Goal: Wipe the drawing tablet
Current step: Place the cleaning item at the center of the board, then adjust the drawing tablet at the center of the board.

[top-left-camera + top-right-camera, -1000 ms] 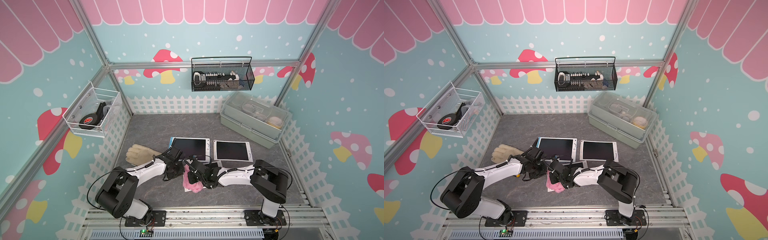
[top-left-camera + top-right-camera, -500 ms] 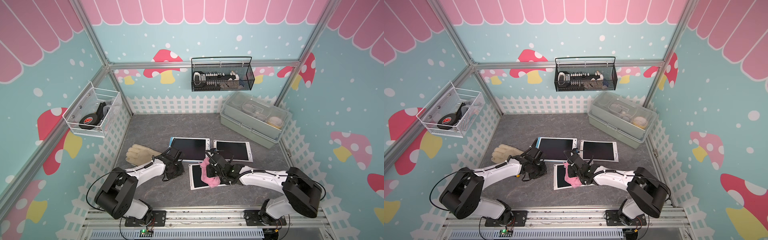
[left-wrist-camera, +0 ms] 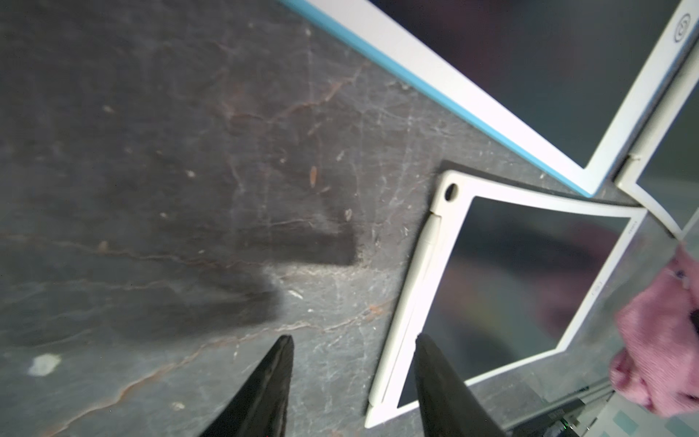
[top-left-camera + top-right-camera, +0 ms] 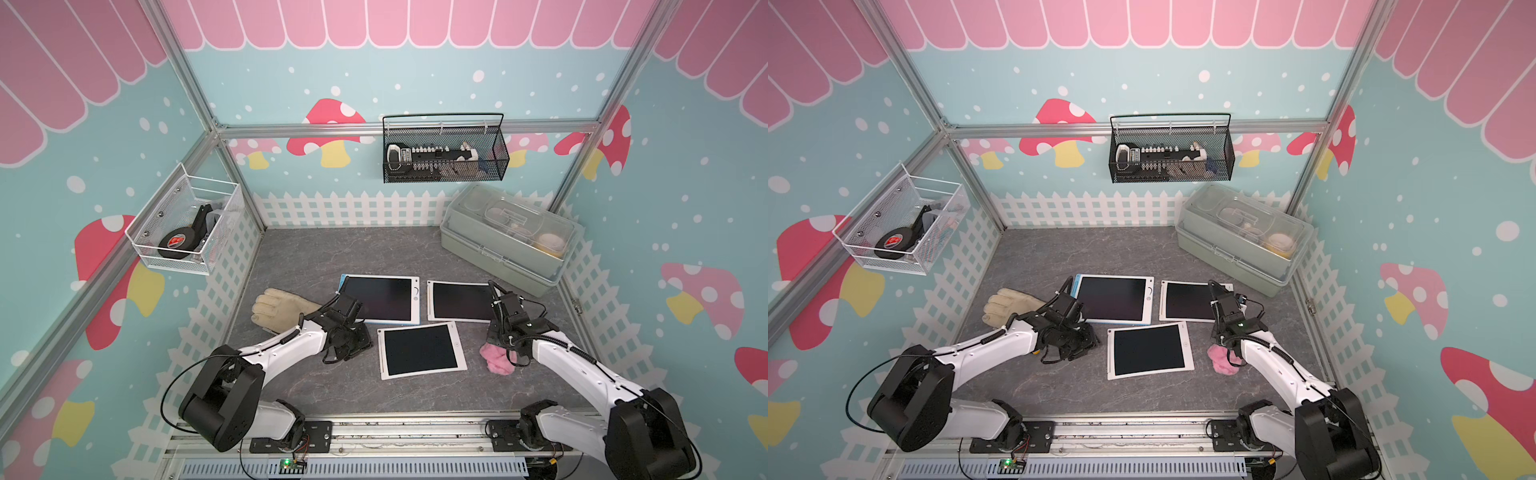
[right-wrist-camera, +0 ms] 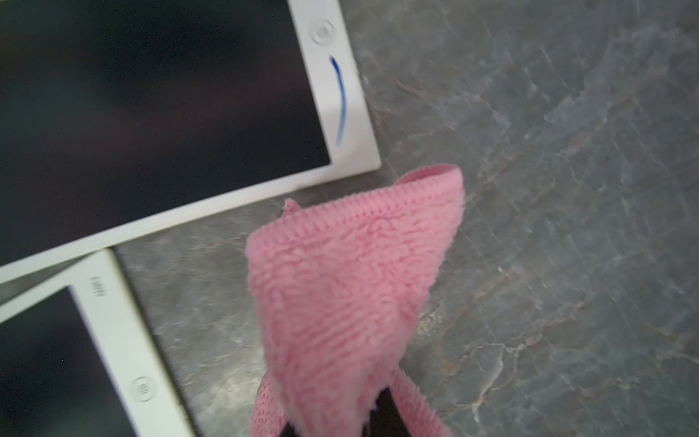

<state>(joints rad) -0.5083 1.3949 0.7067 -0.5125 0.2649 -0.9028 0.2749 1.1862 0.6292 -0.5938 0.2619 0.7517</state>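
Three drawing tablets lie flat on table [image 4: 332, 390], screens dark. The near tablet [image 4: 419, 351] is centre-front and slightly skewed, w/ blue-edged tablet [image 4: 380, 298] and rear-R tablet [image 4: 457, 301] side by side behind it. L pincer [image 3: 351, 340] sits low just beside near tablet's L edge, fingers [image 3: 272, 382] apart w/ nothing btwn them. One finger overlaps the white frame in L wrist view; contact unclear. R pincer [image 4: 503, 348] is off to the R of near tablet, clamped on pink cloth [image 4: 494, 363]. Cloth bunches below it, clear of all three tablets in both top views; we can't tell whether it rests on table. R wrist view shows blue stroke [image 5: 338, 98] on rear-R tablet's frame. Tan glove [image 4: 282, 309] lies L of blue-edged tablet.
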